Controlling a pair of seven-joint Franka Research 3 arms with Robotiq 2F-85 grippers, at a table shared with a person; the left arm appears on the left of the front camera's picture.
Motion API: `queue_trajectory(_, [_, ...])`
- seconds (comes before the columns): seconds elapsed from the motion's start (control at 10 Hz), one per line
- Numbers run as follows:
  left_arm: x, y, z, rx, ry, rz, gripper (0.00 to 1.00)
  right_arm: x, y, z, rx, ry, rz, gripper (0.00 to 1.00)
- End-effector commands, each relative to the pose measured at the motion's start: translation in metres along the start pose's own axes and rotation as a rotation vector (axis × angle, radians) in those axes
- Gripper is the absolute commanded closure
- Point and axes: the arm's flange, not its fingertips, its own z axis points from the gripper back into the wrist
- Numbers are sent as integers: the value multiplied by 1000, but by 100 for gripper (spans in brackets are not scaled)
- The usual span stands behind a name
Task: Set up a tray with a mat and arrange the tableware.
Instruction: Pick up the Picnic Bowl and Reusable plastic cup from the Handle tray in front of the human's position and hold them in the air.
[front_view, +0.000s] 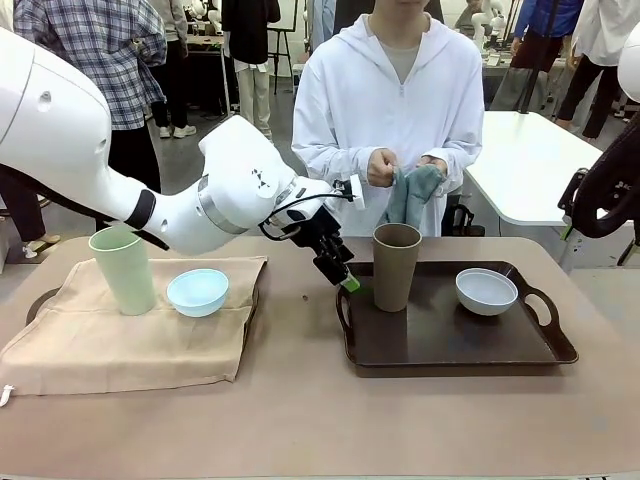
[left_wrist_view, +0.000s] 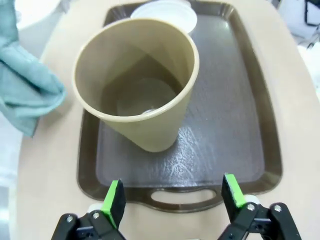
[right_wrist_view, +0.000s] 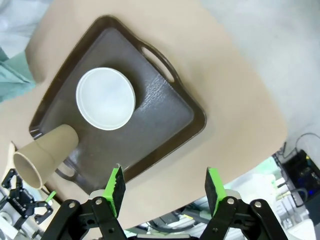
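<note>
Lining up on the tan cup (front_view: 397, 268) standing on the brown tray (front_view: 455, 364), left claw (front_view: 346, 281) gapes wide at the tray's handle; right claw (right_wrist_view: 165, 186) hangs open overhead. Next, I reckon: ease forward, close round the cup.

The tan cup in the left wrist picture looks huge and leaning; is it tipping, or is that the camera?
Front view: the tan cup stands upright on the brown tray. Left wrist view: the close wide-angle lens swells its mouth and makes it lean; soft glare lies on the tray floor. Right wrist view: near the frame's edge it splays outward too.
</note>
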Motion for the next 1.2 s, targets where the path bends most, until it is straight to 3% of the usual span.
queue_trajectory(0.0, [-19, -4, 4, 40, -123, -19, 0, 4, 18, -15, 10, 2, 5, 17])
queue_trajectory(0.5, [-25, 11, -19, 9, -222, -47, 0, 11, 41, -61, -11, 63, 21, 17])
queue_trajectory(0.8, [-26, 19, -26, -23, -279, -6, 0, 15, 42, -69, 0, 67, 12, 17])
queue_trajectory(0.9, [-24, 20, -25, -37, -265, 37, 0, 17, 43, -68, -31, 60, -30, 17])
queue_trajectory(1.1, [-20, 17, -24, -10, -229, 1, 0, 14, 36, -69, -31, 66, 44, 17])
